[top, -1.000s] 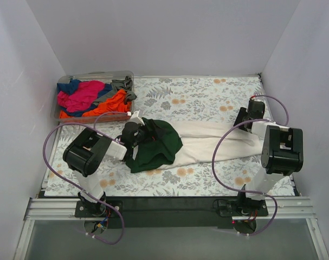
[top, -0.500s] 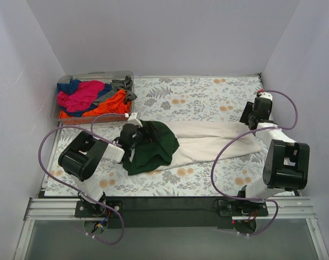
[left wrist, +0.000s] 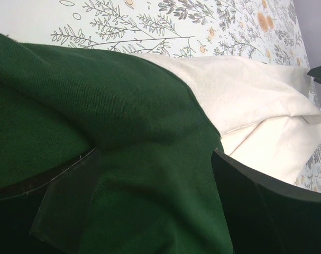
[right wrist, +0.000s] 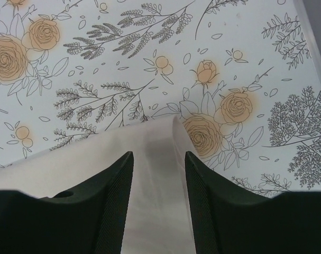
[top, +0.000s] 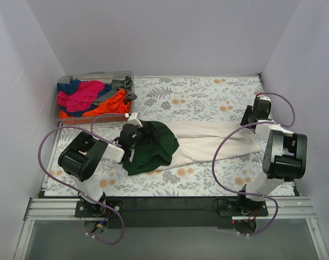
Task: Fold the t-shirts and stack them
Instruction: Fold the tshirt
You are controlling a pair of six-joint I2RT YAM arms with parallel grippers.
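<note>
A large cream t-shirt (top: 207,142) lies stretched across the middle of the flowered table, its dark green part (top: 152,146) bunched at the left. My left gripper (top: 133,133) is pressed low on that green cloth (left wrist: 123,106). Its jaws stand wide and open, and the cloth bulges between the left gripper's fingertips (left wrist: 155,206). My right gripper (top: 256,115) is at the shirt's far right end. It is open with a narrow gap, and the cream hem (right wrist: 97,159) lies flat between the right gripper's fingertips (right wrist: 158,156). More t-shirts fill the bin: magenta (top: 80,96), orange (top: 113,104), blue (top: 69,86), grey (top: 121,84).
The clear plastic bin (top: 94,74) stands at the back left corner of the table. White walls close in on the left, back and right. The flowered table cover (top: 197,97) shows behind the cream shirt and in front of it (top: 207,179).
The right arm swung toward the back right and settled over the shirt's right end, its jaws narrowing a little. The left gripper and the green cloth shifted slightly left.
</note>
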